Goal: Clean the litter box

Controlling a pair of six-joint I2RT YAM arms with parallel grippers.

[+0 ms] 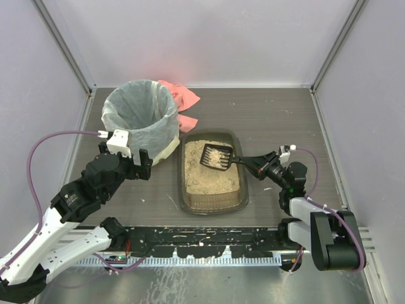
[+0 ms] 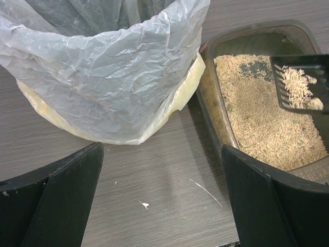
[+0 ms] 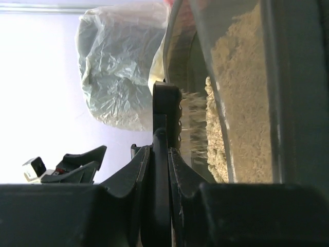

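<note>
Because the loaded scoop [image 1: 218, 157] hangs over the litter box [image 1: 212, 208] and the bin [image 1: 149, 130] stands at the box's far-left corner, the coming move probably turns on sifting the loose litter out through the scoop's slots while it is still over the box.

Nearest, left of the box, the left gripper [image 1: 143, 167] hovers with its jaws spread wide and nothing between them, pointing at the gap between bin and box. Right of the box, the right gripper [image 3: 160, 154] is clamped tight on the scoop's thin black handle, so the right arm does the sifting.

The box is a shallow tray of dark, smoky plastic with rounded corners, its long axis running near to far. The tan litter [image 1: 209, 180] inside is dry and grainy. Over its far half the scoop, flat, black and slotted, lies crosswise to that axis and holds a small pale heap.

The bin is round, lined with a crinkled white bag. Beyond the box's far-left corner lies a pink cloth [image 1: 183, 96].
</note>
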